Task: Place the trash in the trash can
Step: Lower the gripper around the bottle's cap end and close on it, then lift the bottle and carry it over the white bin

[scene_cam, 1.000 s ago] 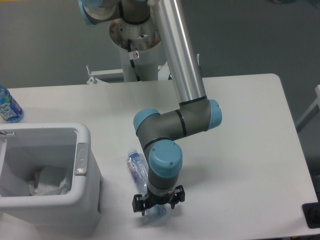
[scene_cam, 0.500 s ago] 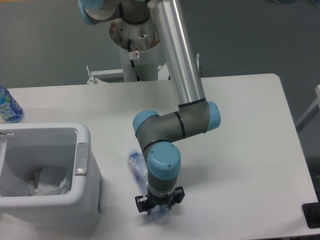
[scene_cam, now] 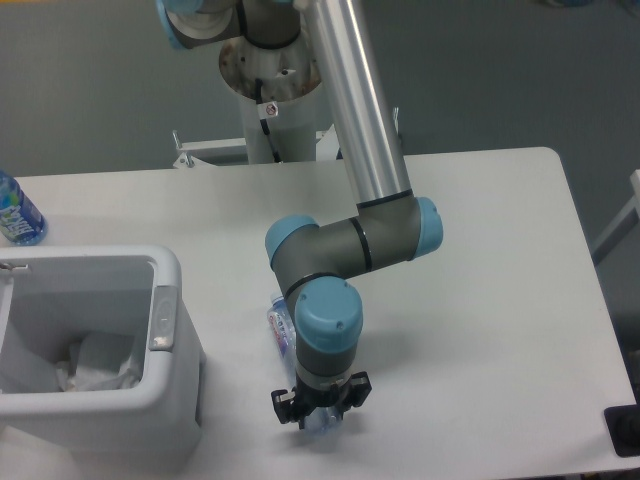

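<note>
The slim clear bottle (scene_cam: 283, 331) with a blue-and-red label lies on the white table, right of the trash can (scene_cam: 166, 318). Its lower end is under my gripper (scene_cam: 319, 420), which points straight down near the table's front edge and is shut on the bottle. The wrist hides the bottle's middle. A crumpled whitish wrapper (scene_cam: 97, 364) lies inside the white bin, at its bottom.
A blue-tinted bottle (scene_cam: 16, 212) stands at the table's far left edge, behind the bin. The arm's base column (scene_cam: 271, 100) rises behind the table. The bin's grey latch tab (scene_cam: 162, 318) faces the gripper.
The gripper's fingers have closed in around the bottle's lower end. The bottle's upper end has swung right, closer under the wrist.
</note>
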